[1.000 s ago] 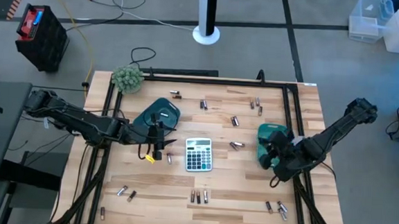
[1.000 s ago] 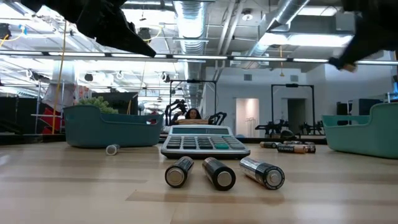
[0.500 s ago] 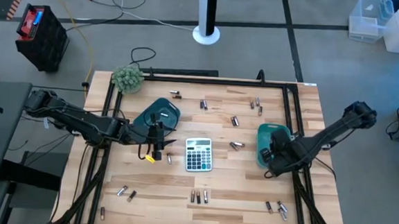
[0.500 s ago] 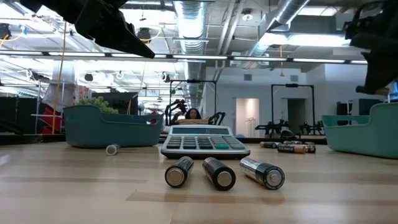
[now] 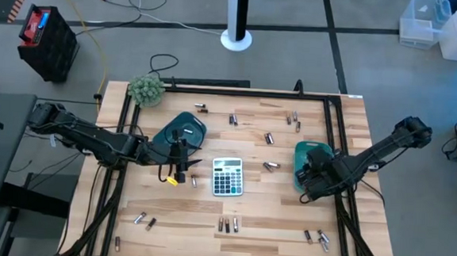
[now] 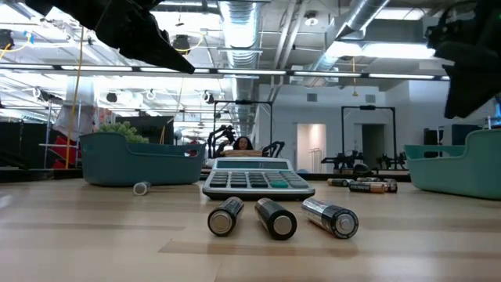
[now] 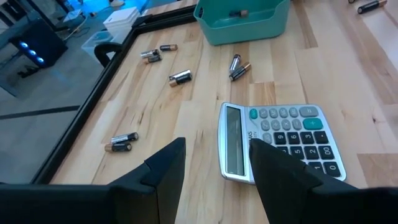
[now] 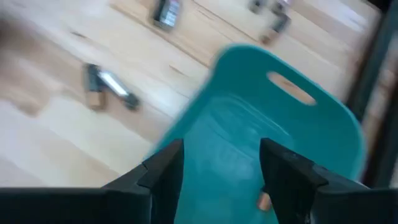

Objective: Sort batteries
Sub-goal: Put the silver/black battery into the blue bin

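Batteries lie scattered on the wooden table: three in a row (image 6: pixel 275 218) near the front edge, a pair (image 7: pixel 237 66) and others (image 5: pixel 269 138) farther off. My right gripper (image 8: pixel 221 186) hangs open over the right teal tray (image 5: pixel 301 158). One battery (image 7: pixel 240 12) lies on that tray's floor, and a copper-toned bit (image 8: pixel 264 200) shows there too. My left gripper (image 7: pixel 214 180) hovers open and empty above the table, between the left teal tray (image 5: pixel 179 130) and the grey calculator (image 5: pixel 226 175).
A small green plant (image 5: pixel 146 89) stands at the far left corner. A black frame (image 5: pixel 336 127) runs along the table's edges. More batteries lie at the near left (image 5: pixel 144 219) and near right (image 5: pixel 317 238). Bare wood (image 5: pixel 272 202) lies in front of the calculator.
My right gripper has come down over the right teal tray, and it has opened there. My left arm has kept still.
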